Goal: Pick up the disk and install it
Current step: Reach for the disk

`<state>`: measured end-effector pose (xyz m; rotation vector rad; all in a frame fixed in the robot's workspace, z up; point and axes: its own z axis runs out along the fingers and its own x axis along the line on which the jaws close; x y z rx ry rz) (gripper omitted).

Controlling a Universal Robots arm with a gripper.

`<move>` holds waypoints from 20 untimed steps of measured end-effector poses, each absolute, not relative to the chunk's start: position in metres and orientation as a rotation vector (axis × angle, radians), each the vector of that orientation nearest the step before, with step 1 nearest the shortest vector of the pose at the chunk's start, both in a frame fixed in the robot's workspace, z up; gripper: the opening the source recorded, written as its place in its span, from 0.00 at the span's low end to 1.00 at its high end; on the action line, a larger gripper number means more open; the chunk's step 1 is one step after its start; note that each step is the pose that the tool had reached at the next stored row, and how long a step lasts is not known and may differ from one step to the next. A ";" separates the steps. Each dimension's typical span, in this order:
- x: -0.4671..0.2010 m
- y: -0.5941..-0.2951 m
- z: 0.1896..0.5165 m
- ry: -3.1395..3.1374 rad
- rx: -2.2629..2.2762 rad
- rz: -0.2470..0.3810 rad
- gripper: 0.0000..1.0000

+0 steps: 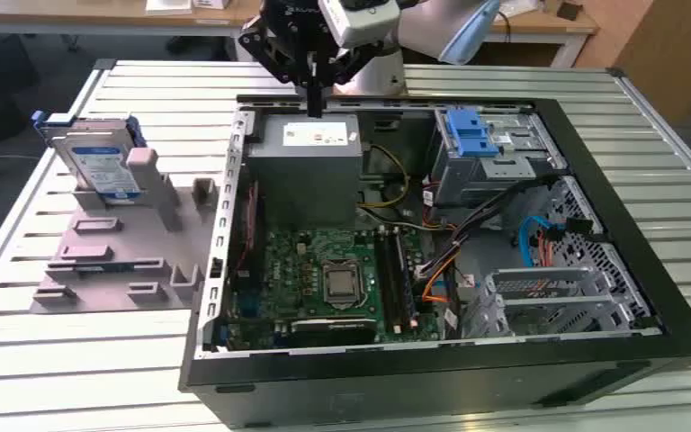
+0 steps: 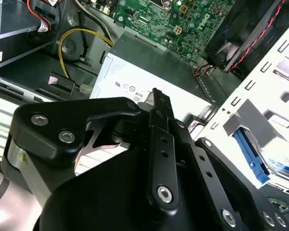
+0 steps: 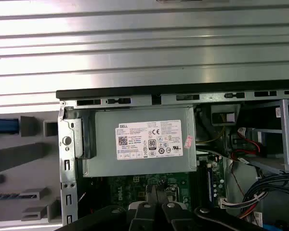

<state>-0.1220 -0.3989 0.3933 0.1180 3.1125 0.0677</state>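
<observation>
Empty gripper point(image 1: 317, 108) hovers above power supply point(image 1: 309, 153) in open case point(image 1: 442, 364), fingers pressed together. Silver disk point(image 1: 100, 166) stands upright in grey holder point(image 1: 94, 243), exterior view's left, well apart. Likely best: open fingers wide, centre over disk's top edge.

Bright, even light falls from above in the exterior view. The ribbed metal table point(image 1: 154, 81) shines pale at the upper left of the frame, and in the first wrist view its slats glare white. Inside the computer case point(image 1: 442, 387) it is dimmer, with soft shadows by the walls.
</observation>
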 end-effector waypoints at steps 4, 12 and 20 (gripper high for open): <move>-0.122 -0.399 0.393 3.113 0.118 0.068 0.11; -0.126 -0.399 0.393 3.112 0.118 0.068 0.11; -0.133 -0.399 0.393 3.112 0.118 0.068 0.11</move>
